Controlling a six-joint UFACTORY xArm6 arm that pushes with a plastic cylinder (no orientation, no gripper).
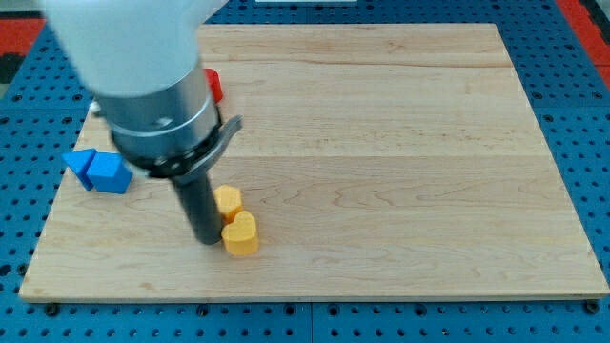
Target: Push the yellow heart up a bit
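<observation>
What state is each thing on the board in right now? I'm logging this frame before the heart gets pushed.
yellow heart: flat on the board, near the view's bottom, touching the yellow block above it.
yellow block: flat, shape unclear.
blue blocks: two, touching, at the view's left edge.
red block: mostly hidden behind the arm.
my tip: down at the board, just left of the yellow heart.

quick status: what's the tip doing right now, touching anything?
My tip: no hand to open or close, holding nothing. It sits at the left side of the yellow heart, close or touching; contact cannot be told. A second yellow block lies just above.
</observation>
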